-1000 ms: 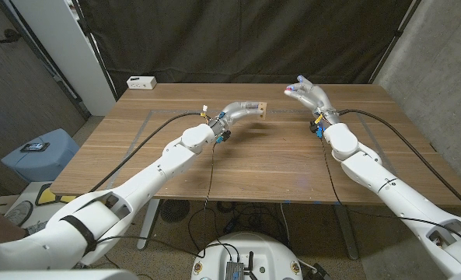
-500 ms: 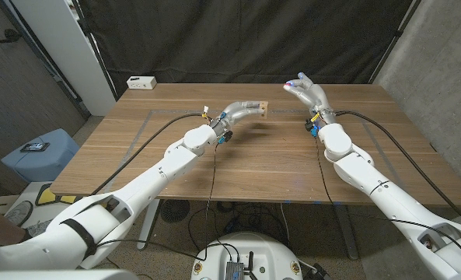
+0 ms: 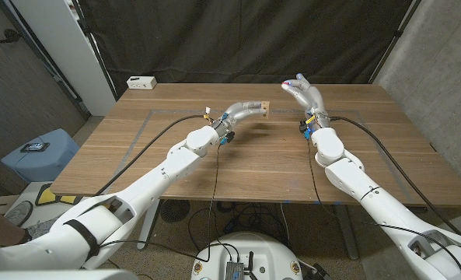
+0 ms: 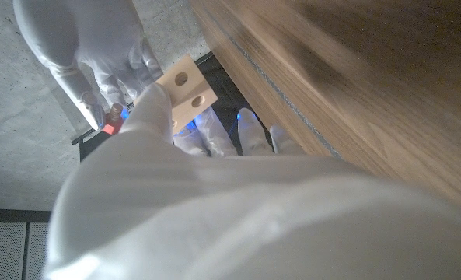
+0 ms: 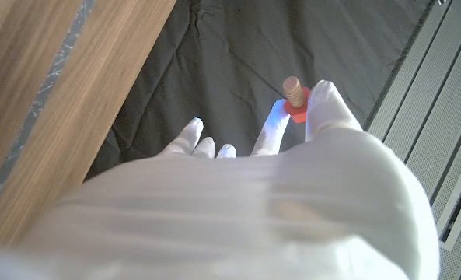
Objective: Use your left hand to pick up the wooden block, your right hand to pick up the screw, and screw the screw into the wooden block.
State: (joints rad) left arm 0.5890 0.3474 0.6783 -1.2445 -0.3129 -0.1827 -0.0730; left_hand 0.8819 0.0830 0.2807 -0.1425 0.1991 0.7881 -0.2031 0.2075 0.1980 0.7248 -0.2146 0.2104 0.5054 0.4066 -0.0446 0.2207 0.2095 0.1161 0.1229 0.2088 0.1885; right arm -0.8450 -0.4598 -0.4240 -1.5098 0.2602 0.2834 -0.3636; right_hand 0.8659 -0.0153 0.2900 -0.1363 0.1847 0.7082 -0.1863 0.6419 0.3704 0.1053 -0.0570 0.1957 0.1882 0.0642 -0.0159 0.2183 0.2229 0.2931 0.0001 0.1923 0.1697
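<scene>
My left hand (image 3: 246, 109) holds a small pale wooden block (image 3: 267, 110) above the middle of the table's far half. In the left wrist view the wooden block (image 4: 186, 94) shows two round holes and sits between my fingertips. My right hand (image 3: 305, 93) is raised to the right of the block and pinches a screw (image 3: 288, 84) with a red head. The right wrist view shows the screw (image 5: 295, 97) with its tan threaded shank pointing away from the hand (image 5: 238, 210). The right hand (image 4: 98, 54) and screw (image 4: 112, 119) show close beside the block in the left wrist view.
A white box (image 3: 141, 82) sits at the table's (image 3: 246, 167) far left corner. A black curtain hangs behind the table. A blue bin (image 3: 40, 152) stands on the floor to the left. Cables run along both arms.
My right hand has moved left with the screw, closing the gap to the block. The left hand and block have shifted slightly right.
</scene>
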